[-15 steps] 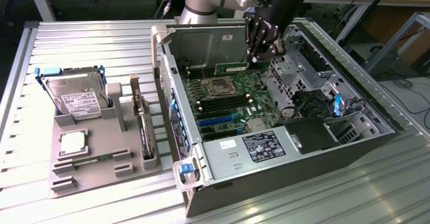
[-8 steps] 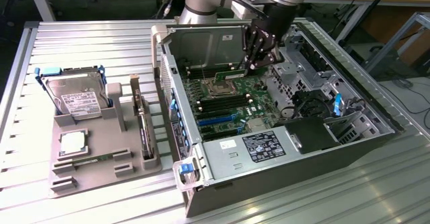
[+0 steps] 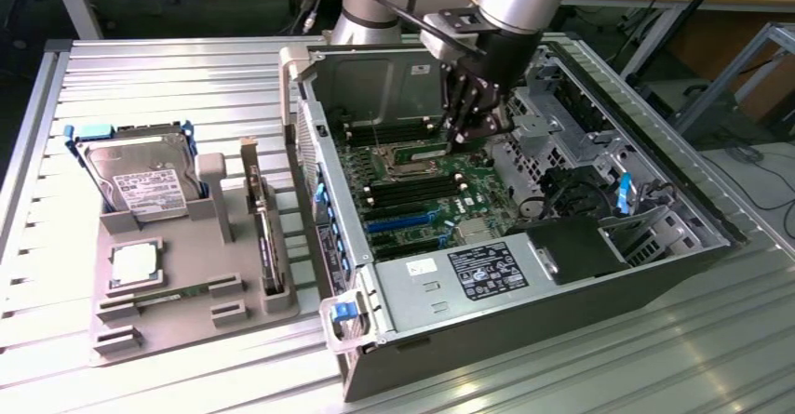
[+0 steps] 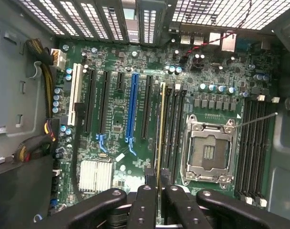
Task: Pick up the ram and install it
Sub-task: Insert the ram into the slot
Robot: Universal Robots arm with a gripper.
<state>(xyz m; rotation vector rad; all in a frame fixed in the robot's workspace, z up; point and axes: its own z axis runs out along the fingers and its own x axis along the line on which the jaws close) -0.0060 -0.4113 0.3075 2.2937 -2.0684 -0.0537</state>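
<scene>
The ram (image 4: 161, 129) shows edge-on in the wrist view as a thin yellow-green strip. It runs along the leftmost of the black memory slots (image 4: 176, 129) beside the empty processor socket (image 4: 209, 150). My gripper (image 4: 158, 180) is shut on its near end, with the black fingers (image 4: 144, 200) pressed to both sides. I cannot tell whether the stick touches the slot or hangs just above it. In the exterior view the gripper (image 3: 466, 137) reaches down inside the open computer case (image 3: 372, 79), close over the motherboard (image 3: 435, 181).
At the exterior view's left a grey holder (image 3: 186, 330) carries a hard drive (image 3: 143, 177), a square silver-topped processor chip (image 3: 133, 263) and an upright expansion card (image 3: 259, 219). Case walls, a drive cage (image 3: 559, 107) and cable bundles (image 4: 37, 143) hem in the board.
</scene>
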